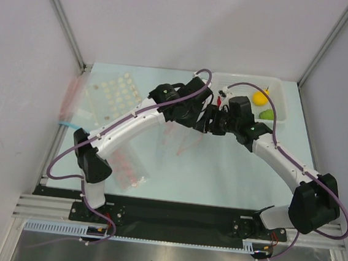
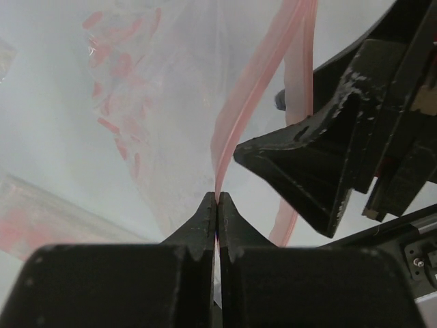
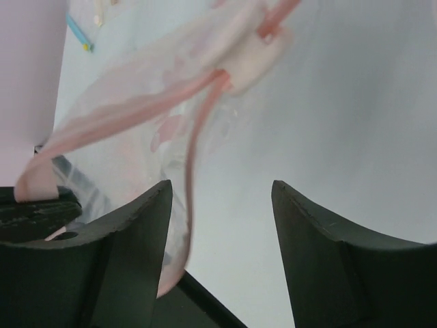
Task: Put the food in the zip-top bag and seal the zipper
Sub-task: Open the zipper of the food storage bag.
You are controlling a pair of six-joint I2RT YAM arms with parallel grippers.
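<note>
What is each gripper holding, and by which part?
The left gripper is shut on the bag, pinching its zipper. The right gripper is open and holds nothing.

The left arm [image 1: 131,121] and the right arm [image 1: 282,158] are built alike: smooth, curved white links set between bulky matte-black joint housings [image 1: 315,206]. A thin purple cable [image 1: 57,156] runs in loose loops alongside each and is pinned to the white shell by small white clips. The left tool [image 2: 217,201] is black, with a blocky body and two fingers [image 2: 201,222] tapering to narrow wedge tips, and the right tool [image 3: 222,188] has the same black pointed fingers, with pale scuffs along their edges in the left wrist view.
</note>
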